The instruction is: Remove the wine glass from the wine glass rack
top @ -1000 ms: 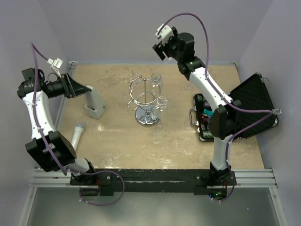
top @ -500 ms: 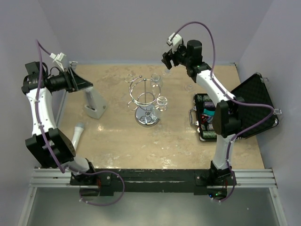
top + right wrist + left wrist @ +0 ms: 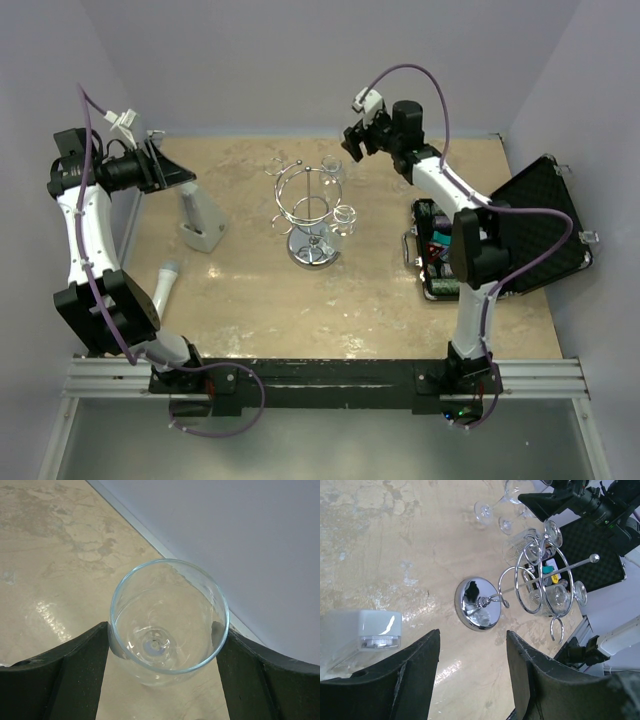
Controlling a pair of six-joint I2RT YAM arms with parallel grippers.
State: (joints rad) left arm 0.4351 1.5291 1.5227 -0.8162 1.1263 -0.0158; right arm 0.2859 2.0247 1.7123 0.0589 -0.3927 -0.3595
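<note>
The chrome wine glass rack [image 3: 314, 212] stands mid-table, and clear glasses [image 3: 522, 548] hang from its hooks. My right gripper [image 3: 165, 630] is shut on the bowl of an upright wine glass [image 3: 169, 615], with one finger on each side. It holds the glass low over the table's back edge, behind the rack, where the gripper [image 3: 352, 150] shows from above. Whether the glass's foot touches the table I cannot tell. My left gripper [image 3: 473, 632] is open and empty. It hovers at the left [image 3: 188, 180], pointing at the rack's disc base [image 3: 477, 603].
A white block [image 3: 203, 228] stands left of the rack, and a grey-tipped white cylinder [image 3: 165, 280] lies nearer the front. An open black case [image 3: 525, 225] holding tools sits at the right. Another glass [image 3: 487, 507] stands near the back wall.
The right arm has moved down with the wine glass, bringing it low over the back of the table. The left arm shifted slightly.
</note>
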